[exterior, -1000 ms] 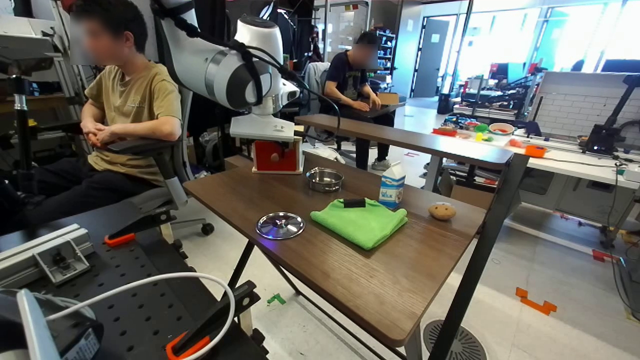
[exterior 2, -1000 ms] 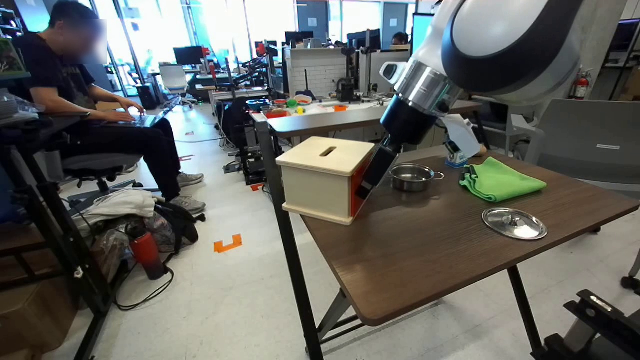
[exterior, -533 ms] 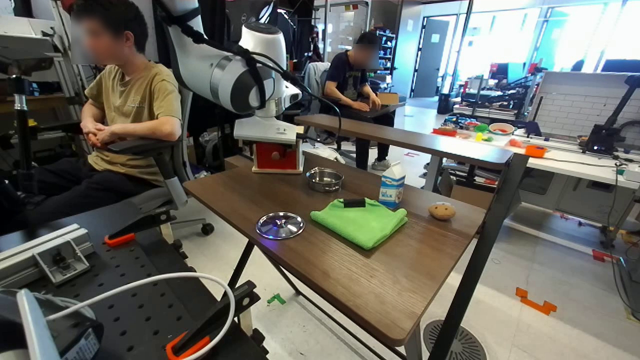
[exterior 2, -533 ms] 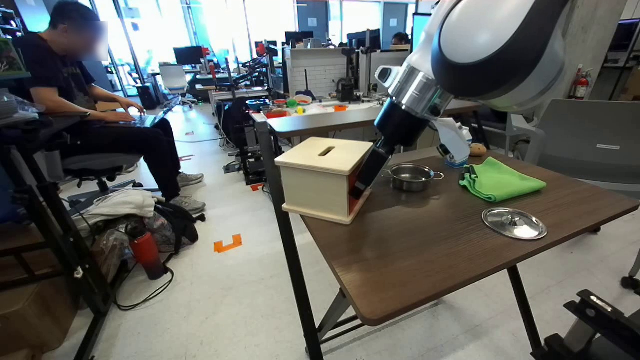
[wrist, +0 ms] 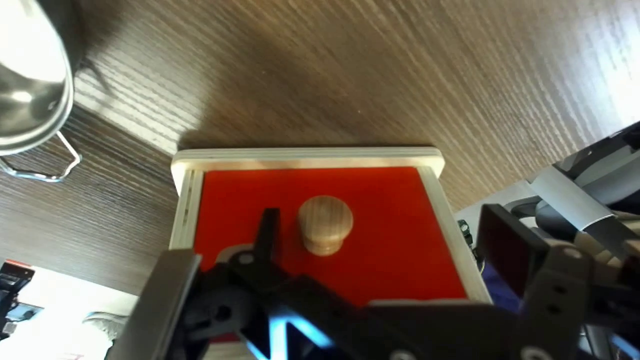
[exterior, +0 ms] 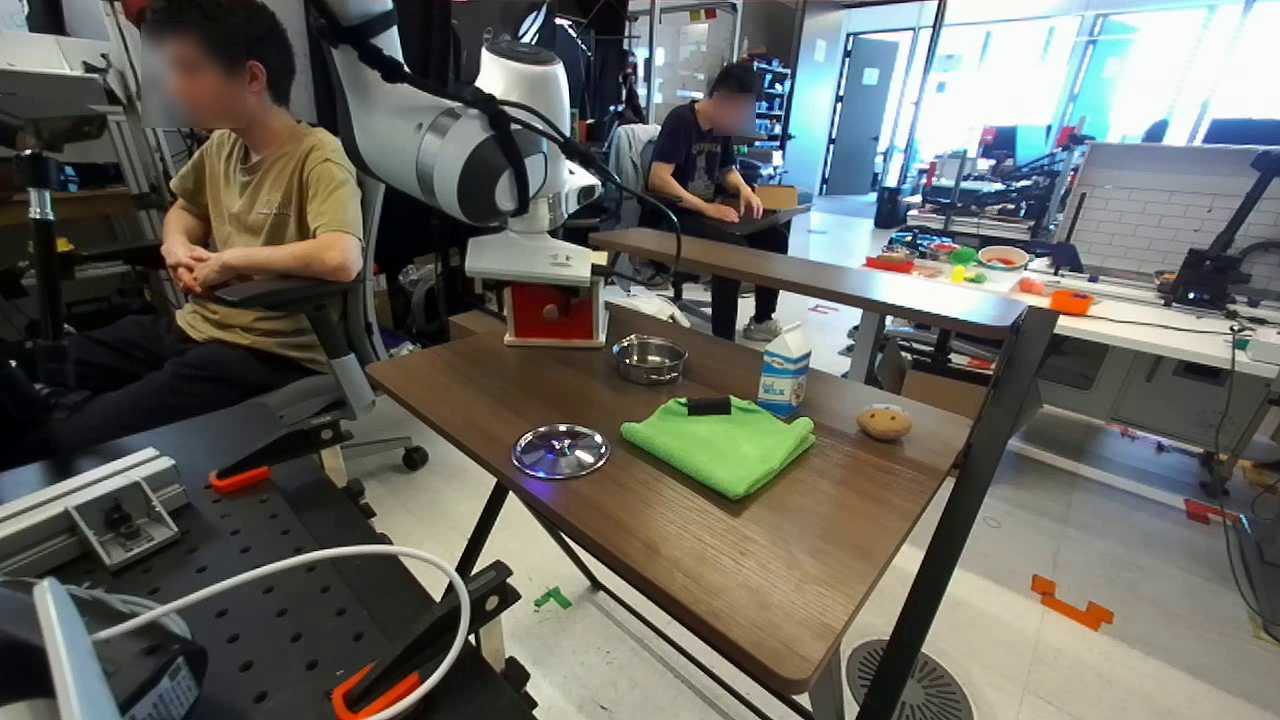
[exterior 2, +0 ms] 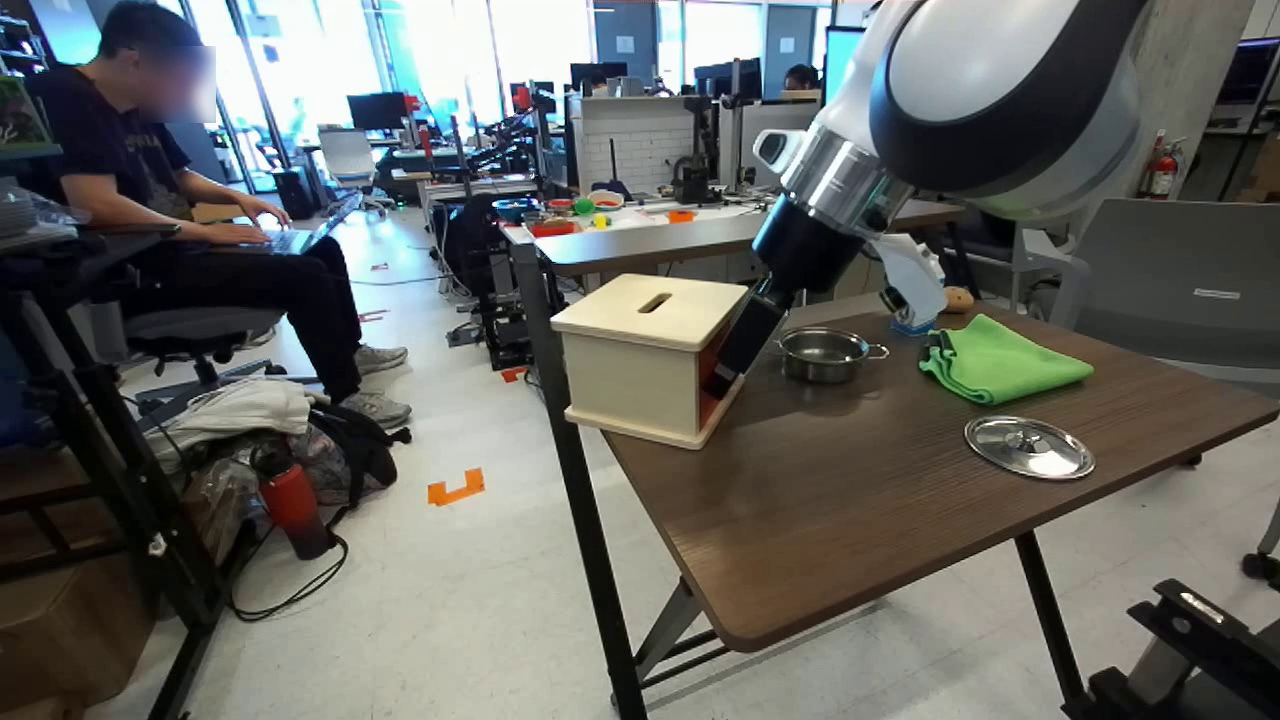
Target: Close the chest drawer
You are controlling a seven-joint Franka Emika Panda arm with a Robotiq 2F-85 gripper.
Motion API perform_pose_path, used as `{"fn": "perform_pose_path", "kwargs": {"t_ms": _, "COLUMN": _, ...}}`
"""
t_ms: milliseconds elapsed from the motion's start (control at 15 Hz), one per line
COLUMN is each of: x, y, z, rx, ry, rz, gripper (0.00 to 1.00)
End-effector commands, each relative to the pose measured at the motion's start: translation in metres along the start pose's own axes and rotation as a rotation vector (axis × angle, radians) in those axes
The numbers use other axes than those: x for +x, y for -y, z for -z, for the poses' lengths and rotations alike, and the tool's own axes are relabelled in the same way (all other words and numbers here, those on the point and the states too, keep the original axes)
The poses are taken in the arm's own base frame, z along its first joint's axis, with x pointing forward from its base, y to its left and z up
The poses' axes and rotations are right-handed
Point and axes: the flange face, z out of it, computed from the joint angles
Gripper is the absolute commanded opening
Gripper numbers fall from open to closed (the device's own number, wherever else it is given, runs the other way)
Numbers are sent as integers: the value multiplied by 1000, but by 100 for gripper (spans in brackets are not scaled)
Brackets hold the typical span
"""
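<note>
The chest is a small tan wooden box on the table, with a slotted top. Its red drawer front sits within the wooden frame and looks pushed in, with the base lip standing out past it; it also shows in an exterior view. A round wooden knob is at the middle of the red panel. My gripper is open and tilted down at the panel, its tips at or very near it. One finger is beside the knob, the other beyond the frame's edge. Whether the tips touch is unclear.
A steel pot stands near the chest, its handle in the wrist view. A steel lid, a folded green cloth, a milk carton and a potato lie further along the table. A person sits nearby.
My gripper has moved in toward the chest, then backed off very slightly. The red front, which stood out a little from the frame, now sits further in.
</note>
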Motion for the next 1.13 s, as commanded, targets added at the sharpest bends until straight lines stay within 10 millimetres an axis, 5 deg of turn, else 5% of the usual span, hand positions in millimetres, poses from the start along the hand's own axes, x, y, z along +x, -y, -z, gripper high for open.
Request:
{"fn": "perform_pose_path", "kwargs": {"t_ms": 0, "x": -20, "y": 7, "z": 27, "rx": -37, "ry": 67, "rz": 24, "gripper": 100}}
{"fn": "perform_pose_path", "kwargs": {"t_ms": 467, "x": -81, "y": 9, "z": 114, "rx": -117, "ry": 255, "rz": -138, "gripper": 100}}
{"fn": "perform_pose_path", "kwargs": {"t_ms": 933, "x": -73, "y": 29, "z": 228, "rx": -2, "ry": 350, "rz": -419, "gripper": 100}}
{"fn": "perform_pose_path", "kwargs": {"t_ms": 1000, "x": -76, "y": 17, "z": 192, "rx": -21, "ry": 345, "rz": -366, "gripper": 100}}
{"fn": "perform_pose_path", "kwargs": {"t_ms": 1067, "x": -73, "y": 19, "z": 208, "rx": -15, "ry": 349, "rz": -394, "gripper": 100}}
